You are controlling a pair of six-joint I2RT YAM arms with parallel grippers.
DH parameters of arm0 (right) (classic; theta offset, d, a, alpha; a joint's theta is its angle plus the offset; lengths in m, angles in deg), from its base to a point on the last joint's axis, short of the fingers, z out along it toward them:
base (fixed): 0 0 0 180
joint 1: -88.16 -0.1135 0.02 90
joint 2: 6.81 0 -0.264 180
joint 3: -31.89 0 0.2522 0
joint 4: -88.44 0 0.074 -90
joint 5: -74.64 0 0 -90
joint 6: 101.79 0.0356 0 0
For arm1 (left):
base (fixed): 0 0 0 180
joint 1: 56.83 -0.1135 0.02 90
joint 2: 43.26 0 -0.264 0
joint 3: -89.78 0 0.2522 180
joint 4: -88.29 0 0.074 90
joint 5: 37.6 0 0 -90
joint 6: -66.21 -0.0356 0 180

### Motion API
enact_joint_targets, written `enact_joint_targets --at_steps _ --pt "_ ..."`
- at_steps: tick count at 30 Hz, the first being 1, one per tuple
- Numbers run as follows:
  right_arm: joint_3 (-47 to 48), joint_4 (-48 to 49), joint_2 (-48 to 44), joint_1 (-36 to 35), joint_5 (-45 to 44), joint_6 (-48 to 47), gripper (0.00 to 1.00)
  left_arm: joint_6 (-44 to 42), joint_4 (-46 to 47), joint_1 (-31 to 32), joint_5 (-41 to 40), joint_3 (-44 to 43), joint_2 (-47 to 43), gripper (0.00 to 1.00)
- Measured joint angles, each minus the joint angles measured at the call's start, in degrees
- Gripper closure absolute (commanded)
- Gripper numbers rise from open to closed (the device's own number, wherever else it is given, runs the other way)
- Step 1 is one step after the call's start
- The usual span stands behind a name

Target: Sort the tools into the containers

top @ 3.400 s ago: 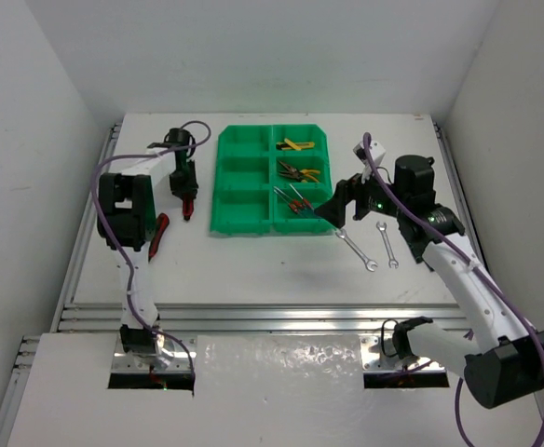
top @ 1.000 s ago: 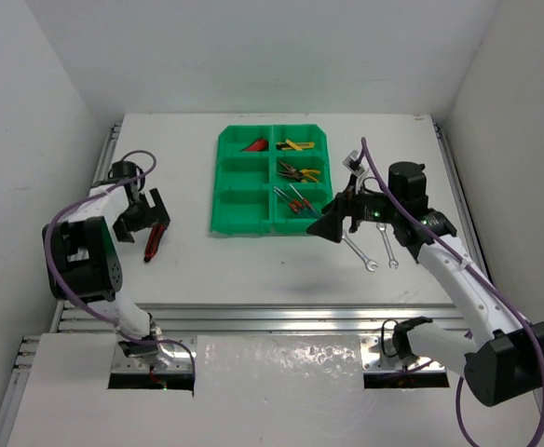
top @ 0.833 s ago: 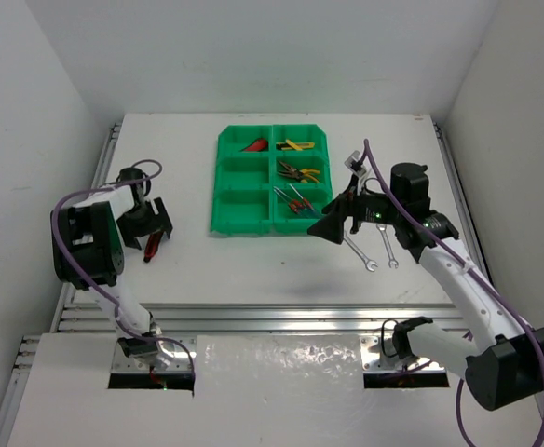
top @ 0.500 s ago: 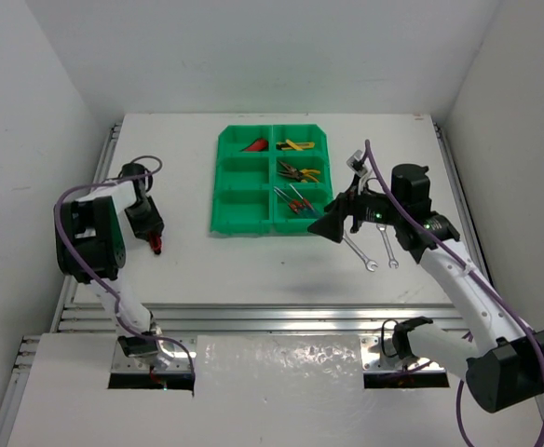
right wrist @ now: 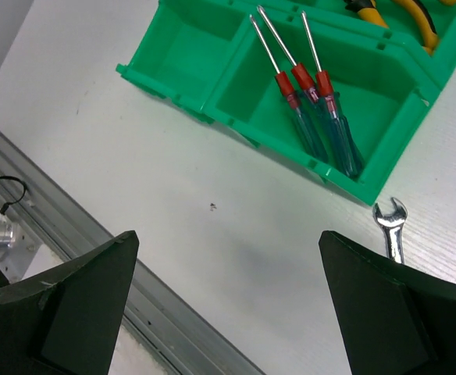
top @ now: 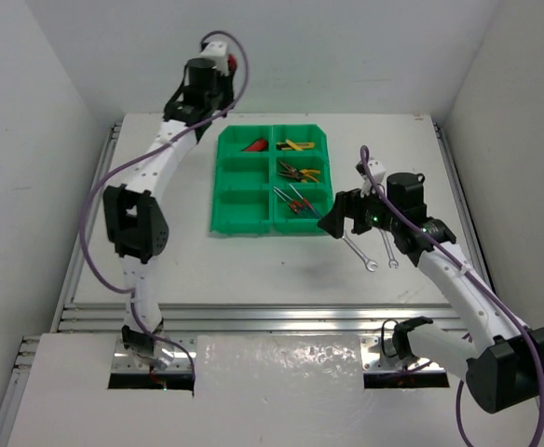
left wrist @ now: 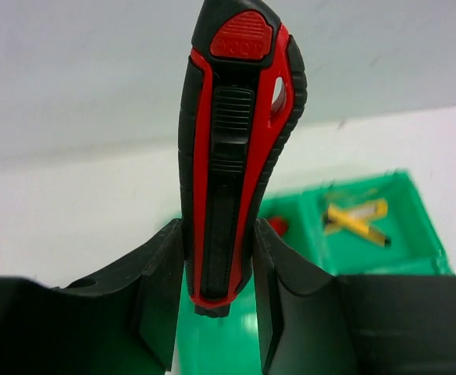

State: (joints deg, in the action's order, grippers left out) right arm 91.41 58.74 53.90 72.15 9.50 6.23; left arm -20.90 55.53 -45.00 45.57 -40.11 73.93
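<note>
Aloft, left jaws clamping red-black knife (left wrist: 232,156)

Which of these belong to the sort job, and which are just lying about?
Job: red-black knife in left gripper; green tray; binned screwdrivers, pliers, yellow knives, red tool; two wrenches on table.
Just there: purple cables, aluminium rails.
</note>
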Motion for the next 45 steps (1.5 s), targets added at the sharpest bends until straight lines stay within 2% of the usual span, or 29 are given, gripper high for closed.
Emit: enact_joint_targets --at_steps 3,5,13,18,19,22,23,24,26,27,28,29,33,36,39,42,45 --pt "0.0 -1.0 -1.3 0.0 -1.3 -0.2 0.01 -7.4 5.9 2.9 0.7 -9.0 7.9 1.0" --pt "0.0 -2.0 -1.9 -0.2 -3.2 -0.7 0.01 -10.8 9.4 3.0 0.9 -10.3 11.7 1.0" --pt "0.0 -8.4 -5.3 -0.3 -11.7 -1.8 0.01 -20.2 15.6 1.2 3.1 -7.0 20.8 1.0" --pt "0.0 -12.0 -7.2 -0.3 -16.2 -2.5 0.01 -24.5 17.6 2.1 4.7 -1.2 21.2 0.98" --pt "0.0 -12.6 -7.2 -0.3 -17.0 -2.7 0.01 -25.2 17.6 2.5 5.1 -0.2 21.2 0.95" --pt "0.0 -14.7 -5.5 -0.3 -20.7 -3.2 0.01 -26.7 16.2 3.2 6.4 1.4 21.2 0.77" --pt "0.0 -15.2 -4.2 -0.3 -22.0 -3.4 0.01 -27.1 16.2 3.3 6.8 1.7 21.2 0.57" --pt "0.1 -15.6 -2.6 -0.3 -23.0 -3.6 0.01 -27.3 16.2 3.5 7.4 1.9 21.1 0.45" --pt "0.1 -16.4 1.7 -0.3 -24.0 -3.9 0.01 -27.9 16.2 3.7 8.5 2.1 21.0 0.24" --pt "0.1 -16.5 3.2 -0.3 -24.3 -4.0 0.02 -27.9 16.2 3.7 8.9 2.2 20.9 0.21" --pt "0.0 -16.4 4.3 -0.3 -24.3 -4.4 0.03 -27.6 16.0 3.8 9.2 2.4 20.5 0.09" --pt "0.0 -16.3 5.9 -0.3 -24.4 -4.9 0.1 -27.5 15.6 3.9 9.3 2.4 20.0 0.07" --pt "1.3 -15.8 12.2 -0.3 -25.2 -7.6 0.24 -24.4 14.1 4.1 7.5 2.7 16.2 0.0" --pt "3.5 -15.1 20.1 -0.3 -25.6 -9.8 0.3 -19.9 10.7 4.4 2.7 -0.2 11.9 0.0" --pt "4.2 -13.9 26.4 -0.3 -25.8 -11.8 0.37 -13.2 5.6 4.8 -3.2 -6.6 7.7 0.0" --pt "6.0 -13.9 31.9 -0.3 -26.6 -13.4 0.4 -5.4 2.2 4.8 -7.0 -5.7 -1.2 0.0" --pt "9.3 -13.9 37.4 -0.2 -27.0 -15.0 0.46 2.5 0.3 4.7 -9.2 1.7 -13.7 0.0"
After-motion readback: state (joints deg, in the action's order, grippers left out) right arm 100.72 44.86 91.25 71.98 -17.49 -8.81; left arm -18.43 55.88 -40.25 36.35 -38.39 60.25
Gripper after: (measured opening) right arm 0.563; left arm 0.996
